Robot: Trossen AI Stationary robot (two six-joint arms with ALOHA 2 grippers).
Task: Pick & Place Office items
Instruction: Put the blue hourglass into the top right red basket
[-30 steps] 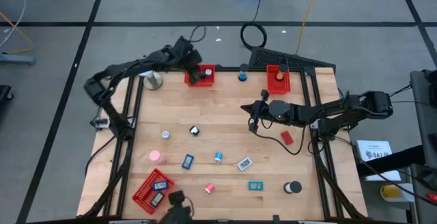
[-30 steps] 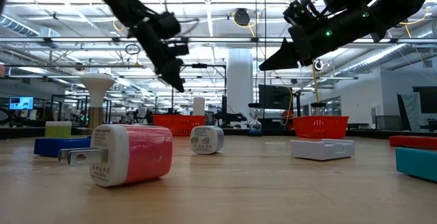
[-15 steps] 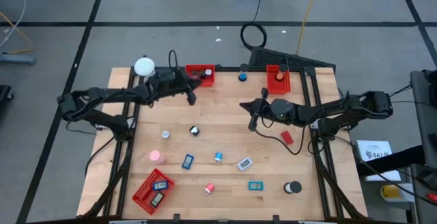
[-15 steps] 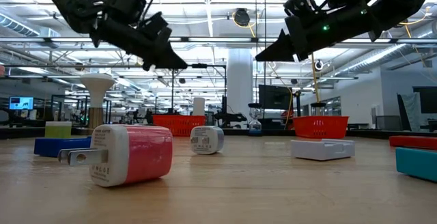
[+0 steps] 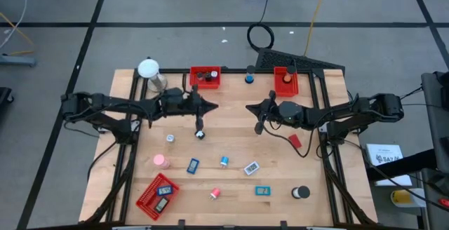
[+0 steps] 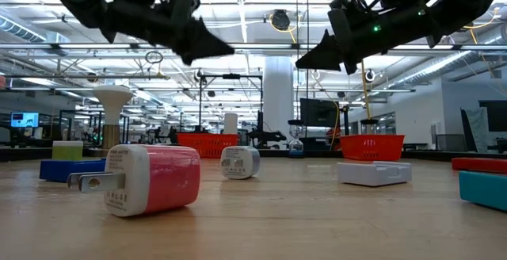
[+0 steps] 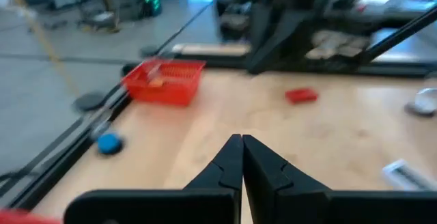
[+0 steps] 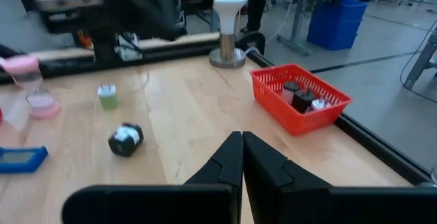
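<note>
A: Left gripper (image 5: 209, 106)?
B: Above the far middle of the table (image 5: 231, 146), fingers pressed together, carrying nothing. A black-and-white piece (image 5: 200, 134) lies just below it in the high view.
A: Right gripper (image 5: 251, 108)?
B: Facing the left one, near it, fingers pressed together, empty.
A: Office items?
B: Scattered on the near half: pink plug (image 6: 150, 178), blue pieces (image 5: 193, 165), black roll (image 5: 301, 192), red flat piece (image 5: 295, 141). Some sit in the red trays (image 5: 205, 76) at the far edge and near-left corner.
</note>
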